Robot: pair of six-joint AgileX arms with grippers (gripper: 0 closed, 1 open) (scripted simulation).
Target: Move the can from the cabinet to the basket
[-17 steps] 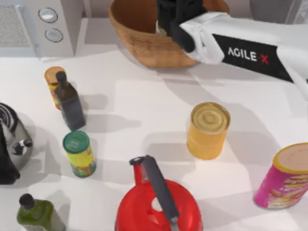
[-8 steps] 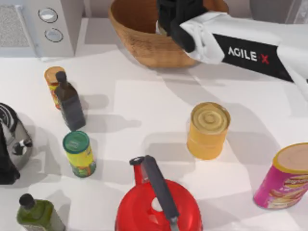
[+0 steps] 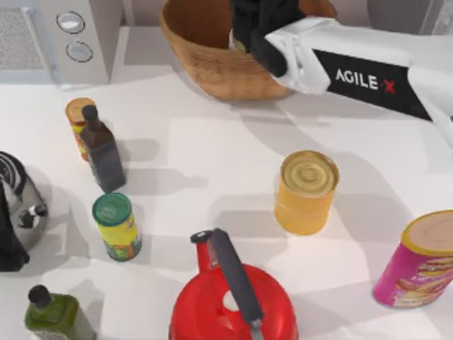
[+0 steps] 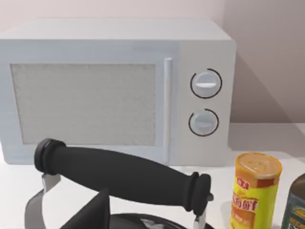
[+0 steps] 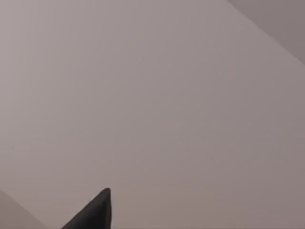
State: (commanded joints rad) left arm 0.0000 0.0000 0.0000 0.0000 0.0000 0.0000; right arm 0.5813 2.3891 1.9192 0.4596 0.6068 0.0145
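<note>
My right arm (image 3: 368, 74) reaches across the back of the table from the right, and its right gripper (image 3: 258, 25) hangs over the one wicker basket (image 3: 205, 67) at the far edge. Its dark body covers the fingertips from above, so I cannot tell whether the jaws are open or closed, nor whether they hold the can; a pale sliver shows beside the gripper inside the basket, too small to name. A corner of the grey cabinet (image 3: 396, 13) sits at the far right.

The left gripper (image 3: 8, 244) is parked low at the table's left edge by a steel kettle with a black handle (image 4: 124, 174); its jaws cannot be judged either.

On the table I count two bottles, one dark (image 3: 102, 152) and one green (image 3: 53, 315), and four other cans or tubes (yellow ringed can (image 3: 306, 191), green-lidded tube (image 3: 117, 227), orange-topped tin (image 3: 76, 124), pink tube (image 3: 421, 258)). There is one red kettle (image 3: 233, 297) and one microwave (image 3: 56, 35) with two knobs.
</note>
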